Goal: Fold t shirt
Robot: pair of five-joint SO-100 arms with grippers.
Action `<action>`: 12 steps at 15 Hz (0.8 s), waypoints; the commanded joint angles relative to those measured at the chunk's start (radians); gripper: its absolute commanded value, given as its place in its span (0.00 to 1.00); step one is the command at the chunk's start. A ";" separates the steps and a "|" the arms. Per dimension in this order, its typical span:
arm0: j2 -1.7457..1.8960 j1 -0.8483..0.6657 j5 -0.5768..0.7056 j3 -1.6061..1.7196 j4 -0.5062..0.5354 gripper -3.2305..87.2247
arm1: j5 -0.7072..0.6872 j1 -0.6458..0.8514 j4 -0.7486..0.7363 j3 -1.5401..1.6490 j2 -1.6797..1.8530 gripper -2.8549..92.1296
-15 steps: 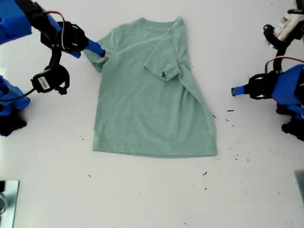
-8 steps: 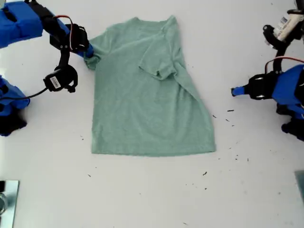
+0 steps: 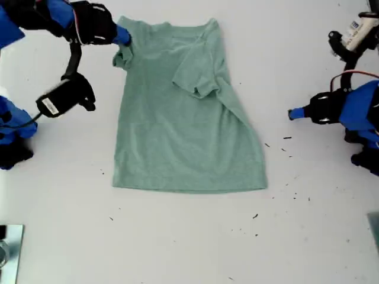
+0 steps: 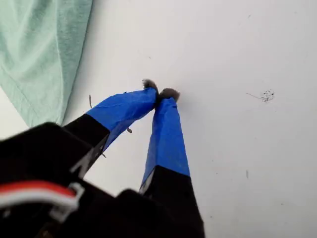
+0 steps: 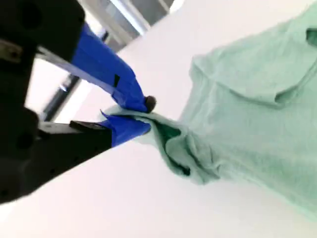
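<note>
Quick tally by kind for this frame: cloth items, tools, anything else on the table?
T-shirts: 1, the t shirt, one sleeve pinched by my second tool.
Tools: 2, my second tool and my first tool, shut on nothing over bare table.
Metal object at the exterior view's lower left edge: 1.
Total: 4.

Matt cotton-like t shirt [image 3: 183, 118]

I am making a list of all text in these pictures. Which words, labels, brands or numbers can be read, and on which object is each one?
No text can be read.
White label on the black camera module hanging under the arm at the exterior view's left: print too small to read.
White label on the arm part at the exterior view's top right: dark marks, blurred, unreadable.
The t shirt: plain, no print.
</note>
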 commanded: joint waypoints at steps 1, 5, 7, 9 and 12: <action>-0.144 0.156 -0.028 -0.155 -0.147 0.03 | 0.011 -0.006 -0.006 0.043 0.014 0.06; -0.719 0.230 -0.003 -0.609 -0.187 0.18 | 0.015 -0.006 -0.005 0.043 0.014 0.06; -0.973 0.181 0.014 -0.874 -0.089 0.34 | 0.015 -0.006 -0.005 0.043 0.014 0.06; -0.867 0.130 0.006 -0.896 0.054 0.32 | 0.015 -0.009 -0.002 0.043 0.014 0.06; -0.419 0.092 0.020 -0.787 0.239 0.27 | 0.015 -0.009 -0.003 0.043 0.014 0.06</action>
